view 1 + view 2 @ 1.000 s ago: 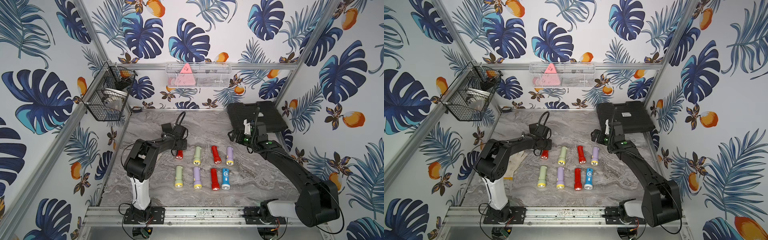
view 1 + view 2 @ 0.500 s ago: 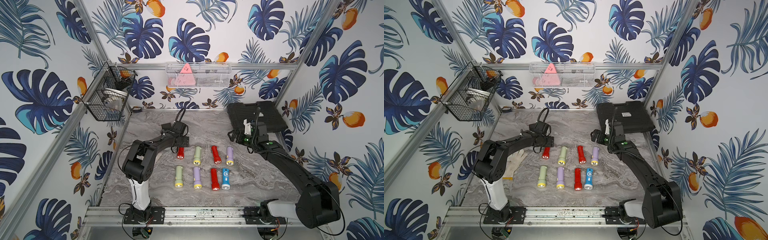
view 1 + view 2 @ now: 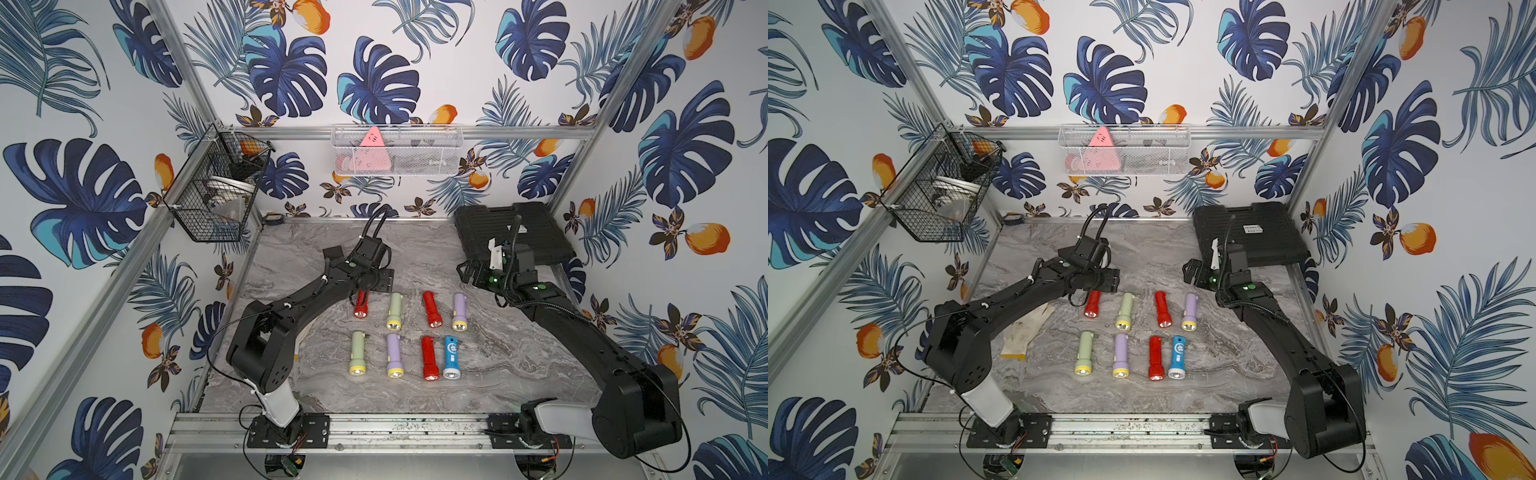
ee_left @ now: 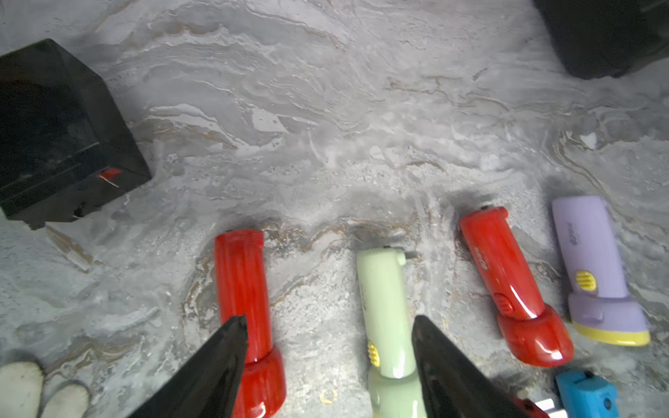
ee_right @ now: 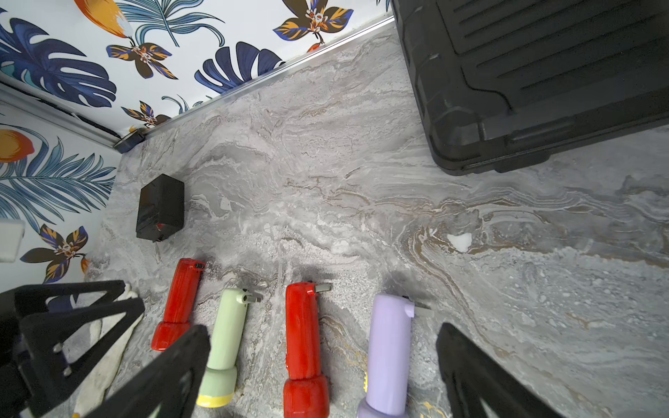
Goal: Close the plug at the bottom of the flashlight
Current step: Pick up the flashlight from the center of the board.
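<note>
Several small flashlights lie in two rows on the marble table [image 3: 498, 353]. The back row holds a red flashlight [image 4: 242, 275] [image 3: 360, 303], a green flashlight [image 4: 383, 307], a second red flashlight [image 4: 503, 275] and a purple flashlight [image 4: 590, 260]. On the first red one the plug [image 4: 253, 239] lies folded flush at its rear end. The green one's plug [image 4: 407, 255] [image 5: 249, 297] sticks out sideways. My left gripper [image 4: 327, 320] [image 3: 376, 282] hovers open over the gap between the first red and the green flashlight, holding nothing. My right gripper [image 5: 322, 329] [image 3: 467, 272] stands open at the back right, above the purple flashlight.
A small black box [image 4: 61, 137] sits behind the back row on the left. A large black case [image 3: 511, 237] fills the back right corner. A white glove [image 3: 1025, 328] lies under the left arm. The front row holds a green, a purple, a red and a blue flashlight [image 3: 451, 357].
My left gripper was shut at the first red flashlight's rear end and now stands open, drawn slightly back from it. The right arm has not moved.
</note>
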`<action>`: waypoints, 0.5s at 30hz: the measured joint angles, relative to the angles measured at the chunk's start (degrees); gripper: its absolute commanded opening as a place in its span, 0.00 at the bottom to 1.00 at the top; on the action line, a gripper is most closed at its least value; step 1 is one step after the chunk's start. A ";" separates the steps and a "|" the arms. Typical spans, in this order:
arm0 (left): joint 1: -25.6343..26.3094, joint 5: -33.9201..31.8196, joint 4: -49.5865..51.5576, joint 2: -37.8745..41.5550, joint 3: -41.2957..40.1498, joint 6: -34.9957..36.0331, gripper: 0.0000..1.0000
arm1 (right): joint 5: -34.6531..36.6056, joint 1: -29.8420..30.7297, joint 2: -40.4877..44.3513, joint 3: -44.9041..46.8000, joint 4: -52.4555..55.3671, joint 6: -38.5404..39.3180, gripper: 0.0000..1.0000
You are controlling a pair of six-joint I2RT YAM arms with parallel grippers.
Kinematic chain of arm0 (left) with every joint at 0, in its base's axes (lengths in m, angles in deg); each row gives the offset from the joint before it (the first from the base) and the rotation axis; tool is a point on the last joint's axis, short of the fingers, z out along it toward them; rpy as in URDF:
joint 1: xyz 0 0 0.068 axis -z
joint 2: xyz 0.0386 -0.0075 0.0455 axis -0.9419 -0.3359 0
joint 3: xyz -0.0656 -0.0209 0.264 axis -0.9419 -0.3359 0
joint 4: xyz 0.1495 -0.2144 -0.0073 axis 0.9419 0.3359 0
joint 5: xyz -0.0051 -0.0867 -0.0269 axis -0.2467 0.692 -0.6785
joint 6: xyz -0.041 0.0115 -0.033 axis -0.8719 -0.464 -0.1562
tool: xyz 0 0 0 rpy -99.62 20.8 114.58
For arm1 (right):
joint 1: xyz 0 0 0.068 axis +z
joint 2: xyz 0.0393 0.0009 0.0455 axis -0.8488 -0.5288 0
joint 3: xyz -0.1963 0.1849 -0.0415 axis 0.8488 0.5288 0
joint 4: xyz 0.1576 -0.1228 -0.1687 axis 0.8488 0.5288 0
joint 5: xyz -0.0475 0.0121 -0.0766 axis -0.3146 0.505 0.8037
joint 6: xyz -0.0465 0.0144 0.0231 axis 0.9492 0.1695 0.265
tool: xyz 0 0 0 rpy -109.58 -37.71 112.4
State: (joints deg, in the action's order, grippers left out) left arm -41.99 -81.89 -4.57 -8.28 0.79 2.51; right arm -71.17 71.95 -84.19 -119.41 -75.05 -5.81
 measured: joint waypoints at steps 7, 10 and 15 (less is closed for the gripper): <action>7.32 1.36 0.92 -0.94 -2.16 -2.62 0.76 | 0.46 0.00 0.13 0.02 0.00 0.00 1.00; 9.97 2.01 0.92 -3.21 -3.45 -3.65 0.76 | 0.68 0.00 0.24 0.07 0.07 0.00 1.00; 12.83 0.52 0.83 -6.71 -3.19 -4.24 0.75 | 0.70 0.00 0.76 0.28 0.17 0.00 1.00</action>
State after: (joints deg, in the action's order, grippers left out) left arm -29.16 -81.36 -3.74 -14.99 -2.40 -1.73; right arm -70.47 71.95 -83.42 -119.13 -74.87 -5.81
